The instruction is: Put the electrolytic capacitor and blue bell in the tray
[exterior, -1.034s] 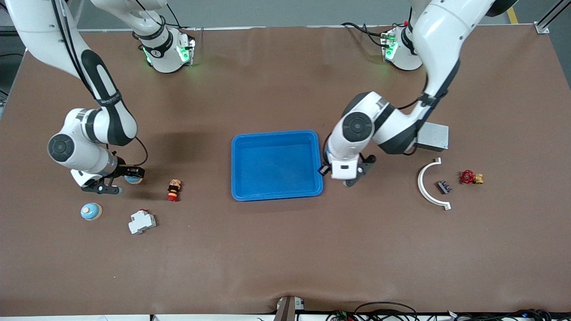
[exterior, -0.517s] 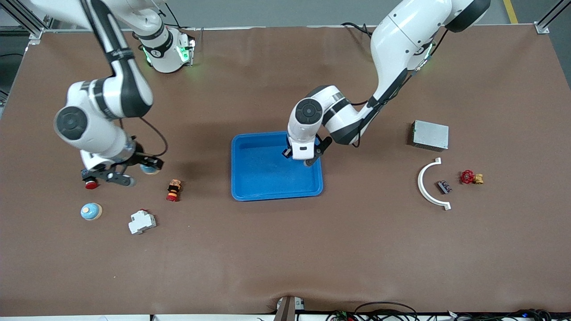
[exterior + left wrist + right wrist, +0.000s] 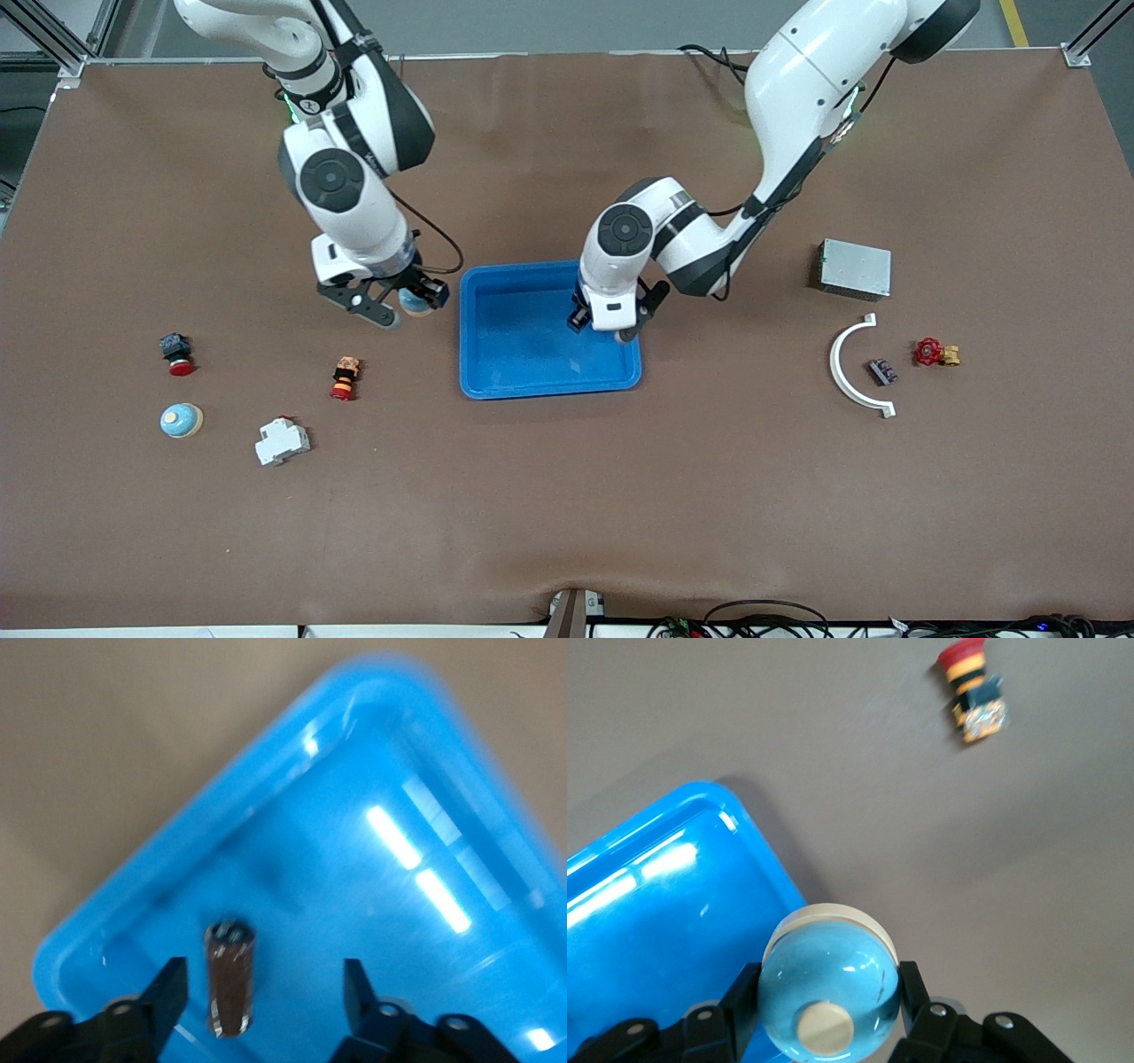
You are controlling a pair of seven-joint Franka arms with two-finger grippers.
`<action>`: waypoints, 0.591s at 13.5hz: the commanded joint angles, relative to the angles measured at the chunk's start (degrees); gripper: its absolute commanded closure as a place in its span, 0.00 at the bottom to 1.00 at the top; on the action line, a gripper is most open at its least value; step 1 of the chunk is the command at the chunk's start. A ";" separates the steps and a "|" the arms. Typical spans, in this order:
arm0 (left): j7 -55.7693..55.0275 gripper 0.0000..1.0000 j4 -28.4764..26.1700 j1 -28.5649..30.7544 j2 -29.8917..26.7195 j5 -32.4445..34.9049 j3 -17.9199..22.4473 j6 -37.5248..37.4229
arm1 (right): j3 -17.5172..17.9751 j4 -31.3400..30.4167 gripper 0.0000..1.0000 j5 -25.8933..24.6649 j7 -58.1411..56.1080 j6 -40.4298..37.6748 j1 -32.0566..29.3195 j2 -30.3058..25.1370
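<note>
The bright-blue tray [image 3: 523, 350] sits mid-table. My left gripper [image 3: 602, 328] hangs over the tray's end toward the left arm, fingers open. In the left wrist view a brown cylindrical electrolytic capacitor [image 3: 230, 979] is in the tray [image 3: 354, 877], between my left gripper's [image 3: 266, 979] spread fingers and touching neither. My right gripper [image 3: 409, 306] is shut on a blue bell [image 3: 415, 301] over the table, just beside the tray's edge toward the right arm. The right wrist view shows the bell [image 3: 828, 992] clamped in the right gripper [image 3: 828, 979], with the tray's corner [image 3: 647, 904] beside it.
Toward the right arm's end lie a second blue bell [image 3: 181, 420], a red push button [image 3: 175, 353], a red-orange button [image 3: 345, 378] and a white breaker [image 3: 282, 440]. Toward the left arm's end are a grey metal box [image 3: 855, 268], a white arc [image 3: 858, 369], a small dark part [image 3: 882, 371] and a red valve [image 3: 935, 353].
My right gripper carried the bell from near the red push button up to the tray's edge. My left gripper moved from beside the tray to over it; the capacitor is free of its fingers.
</note>
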 commanded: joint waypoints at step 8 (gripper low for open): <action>25.84 0.00 -8.69 27.31 -10.51 11.73 -0.46 -8.58 | -0.70 1.78 1.00 2.37 15.21 11.76 8.26 12.69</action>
